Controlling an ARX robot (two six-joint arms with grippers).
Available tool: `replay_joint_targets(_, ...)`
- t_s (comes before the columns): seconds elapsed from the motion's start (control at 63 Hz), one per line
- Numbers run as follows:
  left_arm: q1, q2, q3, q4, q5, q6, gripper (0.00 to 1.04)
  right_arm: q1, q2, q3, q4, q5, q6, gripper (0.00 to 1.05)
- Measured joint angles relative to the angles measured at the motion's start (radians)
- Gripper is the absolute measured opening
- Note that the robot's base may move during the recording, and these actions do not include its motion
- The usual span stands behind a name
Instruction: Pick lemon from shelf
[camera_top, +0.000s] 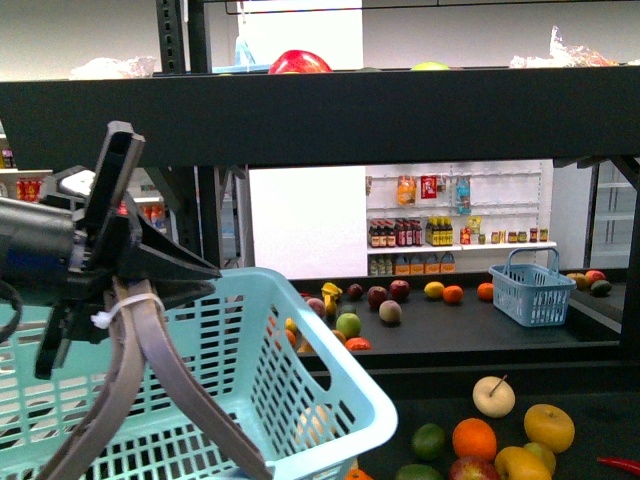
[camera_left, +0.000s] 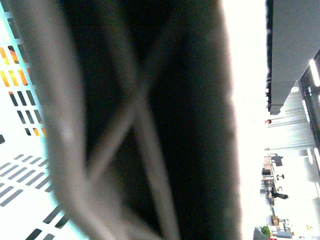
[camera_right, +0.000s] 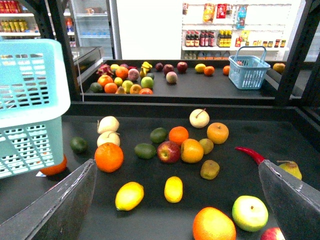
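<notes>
Right pincer (camera_right: 176, 165), spread wide, hovers over the shelf (camera_right: 260, 132); lemon (camera_right: 129, 195) lies slanted between its fingers (camera_right: 60, 210), toward the basket (camera_right: 30, 100). Left pincer (camera_top: 125, 285) clamps the basket handle (camera_top: 150, 350).

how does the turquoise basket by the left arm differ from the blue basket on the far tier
The turquoise basket is paler and hangs tilted from grey handles at the left gripper; the blue basket is darker and stands upright on the far tier. Both are slotted plastic.
</notes>
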Motion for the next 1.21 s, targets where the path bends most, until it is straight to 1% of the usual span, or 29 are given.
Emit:
replay_joint_targets(0.318, -0.080, 0.105, 0.140, -0.006, -0.016, 0.016, 0.12, 0.000, 0.000, 0.000, 0.000, 0.000, 0.000, 0.97)
replay_joint_targets(0.572, -0.120, 0.150, 0.178, -0.020, -0.031, 0.022, 0.12, 0.000, 0.000, 0.000, 0.000, 0.000, 0.000, 0.97)
replay_joint_targets(0.683, -0.122, 0.151, 0.180, -0.021, -0.032, 0.025, 0.12, 0.000, 0.000, 0.000, 0.000, 0.001, 0.000, 0.97)
replay_joint_targets(0.715, -0.122, 0.151, 0.181, -0.021, -0.034, 0.026, 0.12, 0.017, 0.019, 0.008, -0.035, 0.066, 0.008, 0.97)
replay_joint_targets(0.746, -0.122, 0.151, 0.183, -0.021, -0.035, 0.028, 0.12, 0.055, 0.071, 0.043, -0.126, 0.192, 0.021, 0.97)
replay_joint_targets(0.778, -0.121, 0.151, 0.183, -0.021, -0.035, 0.030, 0.12, 0.067, 0.127, 0.066, -0.179, 0.262, 0.032, 0.97)
replay_joint_targets(0.826, -0.121, 0.151, 0.185, -0.021, -0.037, 0.030, 0.12, 0.060, 0.201, 0.081, -0.208, 0.286, 0.037, 0.97)
replay_joint_targets(0.889, -0.121, 0.151, 0.186, -0.021, -0.038, 0.035, 0.12, 0.017, 0.315, 0.104, -0.209, 0.230, 0.057, 0.97)
replay_joint_targets(0.937, -0.121, 0.151, 0.186, -0.021, -0.039, 0.035, 0.12, -0.040, 0.423, 0.136, -0.186, 0.141, 0.063, 0.97)
replay_joint_targets(0.953, -0.121, 0.151, 0.186, -0.021, -0.040, 0.035, 0.12, -0.053, 0.448, 0.144, -0.177, 0.133, 0.063, 0.97)
replay_joint_targets(0.969, -0.121, 0.151, 0.186, -0.021, -0.039, 0.036, 0.12, -0.079, 0.497, 0.160, -0.156, 0.089, 0.063, 0.97)
replay_joint_targets(0.985, -0.121, 0.151, 0.186, -0.021, -0.039, 0.037, 0.12, -0.091, 0.520, 0.167, -0.151, 0.081, 0.063, 0.97)
replay_joint_targets(1.001, -0.121, 0.151, 0.186, -0.021, -0.038, 0.036, 0.12, -0.117, 0.573, 0.184, -0.114, 0.036, 0.061, 0.97)
replay_joint_targets(1.048, -0.122, 0.151, 0.186, -0.021, -0.037, 0.036, 0.12, -0.163, 0.681, 0.217, -0.045, -0.015, 0.056, 0.97)
replay_joint_targets(1.112, -0.122, 0.151, 0.186, -0.021, -0.035, 0.036, 0.12, -0.225, 0.948, 0.298, 0.125, -0.088, 0.035, 0.97)
replay_joint_targets(1.175, -0.121, 0.153, 0.186, -0.021, -0.039, 0.037, 0.12, -0.237, 1.140, 0.364, 0.228, -0.111, 0.025, 0.97)
replay_joint_targets(1.207, -0.121, 0.153, 0.186, -0.021, -0.039, 0.037, 0.12, -0.240, 1.264, 0.417, 0.275, -0.138, 0.026, 0.97)
